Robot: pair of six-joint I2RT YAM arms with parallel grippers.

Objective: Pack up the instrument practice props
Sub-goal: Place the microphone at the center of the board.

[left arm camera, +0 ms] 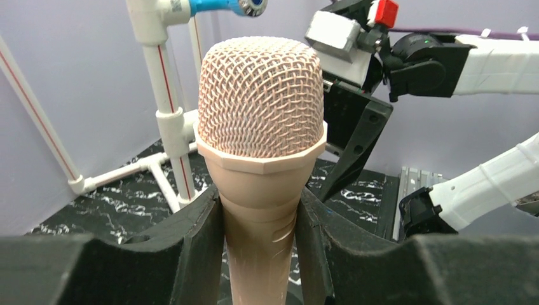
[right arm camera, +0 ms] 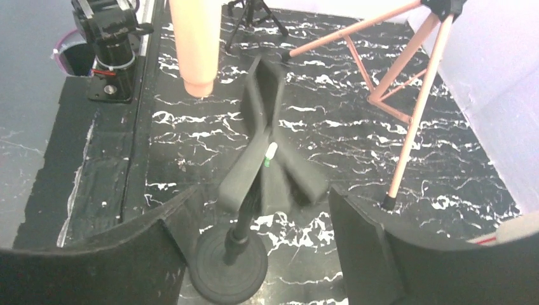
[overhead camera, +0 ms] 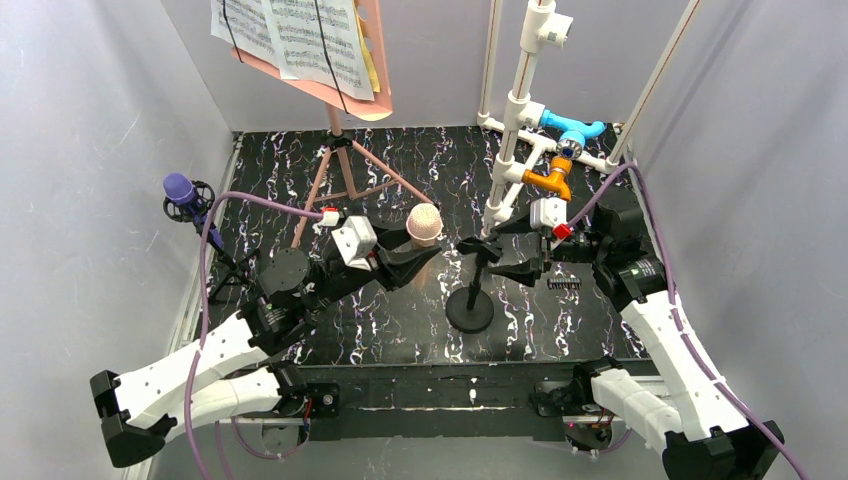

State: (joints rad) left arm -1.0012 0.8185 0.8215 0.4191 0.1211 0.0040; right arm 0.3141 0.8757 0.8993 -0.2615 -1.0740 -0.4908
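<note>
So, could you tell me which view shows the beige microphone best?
Left wrist: the beige microphone fills it, mesh head and handle sharp. The top view shows only its head from above; the right wrist only its handle's end.

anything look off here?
Nothing spilled or broken. One oddity: the beige microphone hangs above the table, clamped in the left gripper, while the clip on the black stand sits empty between the open right gripper fingers.

Left claw [overhead camera: 418, 252] clamps the beige microphone [overhead camera: 424, 222] (held upright), right claw [overhead camera: 497, 260] spread wide, both arms reaching inward.
</note>
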